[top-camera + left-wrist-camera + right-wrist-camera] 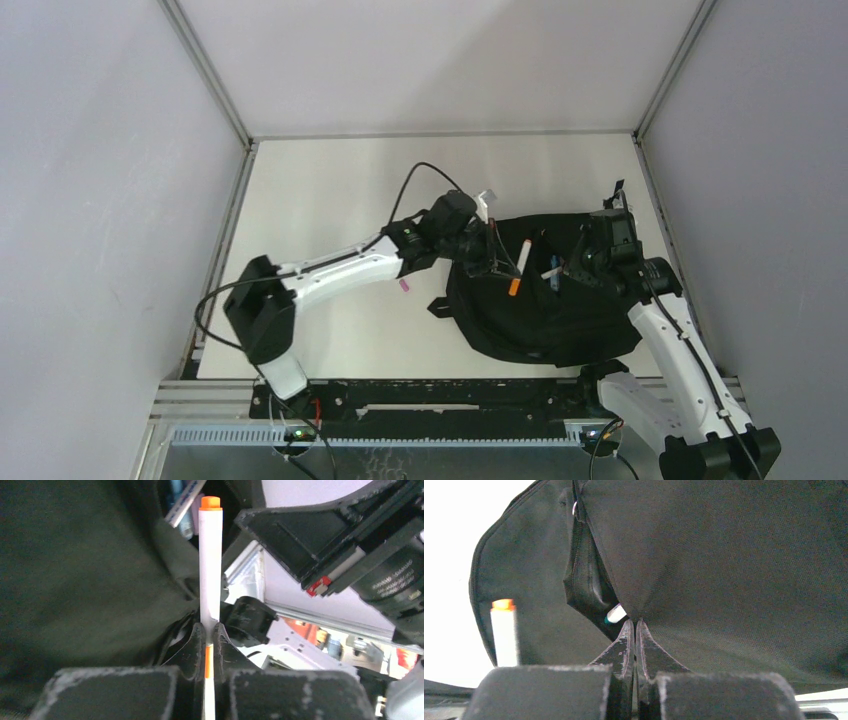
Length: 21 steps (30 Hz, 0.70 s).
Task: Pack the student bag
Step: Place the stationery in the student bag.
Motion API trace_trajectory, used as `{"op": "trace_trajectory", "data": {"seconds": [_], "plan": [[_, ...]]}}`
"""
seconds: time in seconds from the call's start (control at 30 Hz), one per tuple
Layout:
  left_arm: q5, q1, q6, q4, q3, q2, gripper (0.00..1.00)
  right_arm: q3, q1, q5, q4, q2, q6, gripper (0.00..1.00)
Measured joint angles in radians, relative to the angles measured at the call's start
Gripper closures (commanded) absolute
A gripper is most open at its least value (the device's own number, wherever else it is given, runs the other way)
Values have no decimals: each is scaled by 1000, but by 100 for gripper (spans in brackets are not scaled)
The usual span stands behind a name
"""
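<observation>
Lying flat on the table's [330, 190] right side, the bag [540, 320] has its long axis approx left-right, loop [437, 305] at its left edge. L gripper [206, 630] is clamped on a marker [210, 565] (orange cap pointing away from it). R gripper [634, 625] pinches bag fabric, jaws nearly touching.

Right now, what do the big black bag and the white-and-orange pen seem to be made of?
Large soft black backpack: matte woven fabric, judging by fine weave and folds. White marker with orange cap: probably smooth plastic, from its even sheen.
</observation>
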Motion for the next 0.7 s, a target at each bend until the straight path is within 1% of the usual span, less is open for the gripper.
{"op": "trace_trajectory", "data": {"seconds": [0.2, 0.37, 0.57, 0.67, 0.7], "plan": [[135, -1, -89, 64, 122, 163, 100, -1, 0, 0, -1, -6, 1, 100], [202, -1, -190, 151, 134, 238, 100, -1, 0, -2, 0, -6, 1, 100], [206, -4, -272, 207, 142, 317, 100, -1, 0, -1, 0, -6, 1, 100], [196, -4, -306, 207, 195, 378, 100, -1, 0, -1, -1, -6, 1, 100], [191, -4, -316, 207, 216, 400, 95, -1, 0, -1, -2, -6, 1, 100]]}}
